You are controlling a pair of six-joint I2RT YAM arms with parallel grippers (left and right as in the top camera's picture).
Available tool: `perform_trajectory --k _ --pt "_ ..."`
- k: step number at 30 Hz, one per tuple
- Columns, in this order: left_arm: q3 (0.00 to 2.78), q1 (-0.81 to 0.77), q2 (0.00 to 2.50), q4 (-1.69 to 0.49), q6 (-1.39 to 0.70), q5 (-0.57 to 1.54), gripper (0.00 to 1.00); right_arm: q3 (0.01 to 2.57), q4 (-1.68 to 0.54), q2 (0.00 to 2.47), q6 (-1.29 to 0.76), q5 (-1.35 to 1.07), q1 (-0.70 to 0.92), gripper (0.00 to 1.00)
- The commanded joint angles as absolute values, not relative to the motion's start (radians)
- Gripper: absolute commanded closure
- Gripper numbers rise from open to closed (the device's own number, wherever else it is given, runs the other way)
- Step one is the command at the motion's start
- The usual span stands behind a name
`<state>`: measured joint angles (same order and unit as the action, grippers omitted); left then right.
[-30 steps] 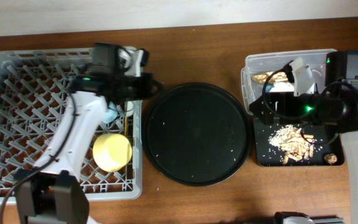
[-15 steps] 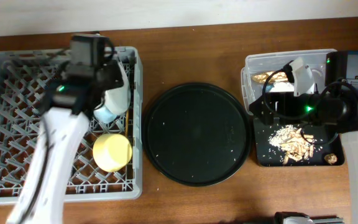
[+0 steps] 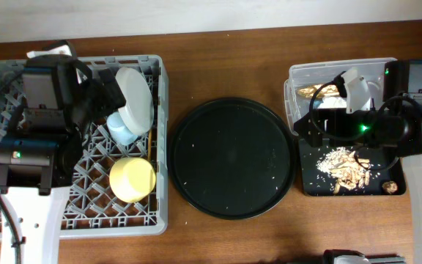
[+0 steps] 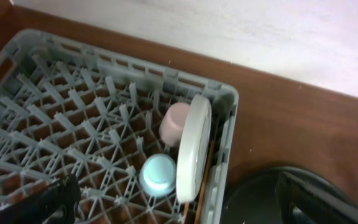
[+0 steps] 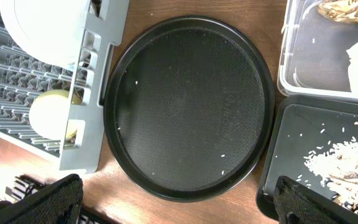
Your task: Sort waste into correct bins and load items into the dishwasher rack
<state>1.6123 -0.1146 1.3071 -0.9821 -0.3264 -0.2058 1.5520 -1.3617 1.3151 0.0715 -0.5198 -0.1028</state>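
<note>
As seen from overhead, the plate stands on edge in the rack, by the wall nearest the round tray, blue cup beside it. Left wrist: left gripper spread wide, empty, apart from the plate. Plate likely rigid, smooth, breakable; pinch its rim. Right wrist: right gripper likewise spread, empty, above the round tray.

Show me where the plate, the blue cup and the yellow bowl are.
plate (image 4: 194, 148), left wrist view, on the middle of its upright body.
blue cup (image 4: 158, 175), left wrist view, on its round end facing up.
yellow bowl (image 3: 132, 180), overhead view, on its centre.
</note>
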Motion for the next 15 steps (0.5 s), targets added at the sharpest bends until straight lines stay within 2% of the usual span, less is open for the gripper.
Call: perform_trajectory --k 1,9,13,15 --pt "1.615 -0.112 1.308 -0.991 -0.328 -0.233 0.01 1.547 -1.362 1.316 0.073 -0.511 -0.097 0.02" --pt "1.615 -0.112 1.308 -0.991 -0.328 -0.233 0.01 1.543 -1.361 1.306 0.073 -0.505 -0.094 0.01" --pt "1.615 -0.112 1.308 -0.991 -0.328 -0.233 0.01 1.543 -1.332 1.157 0.074 -0.415 -0.091 0.01" --pt "1.615 -0.112 1.308 -0.991 -0.328 -0.233 0.01 1.541 -1.236 1.044 0.074 -0.369 -0.089 0.01"
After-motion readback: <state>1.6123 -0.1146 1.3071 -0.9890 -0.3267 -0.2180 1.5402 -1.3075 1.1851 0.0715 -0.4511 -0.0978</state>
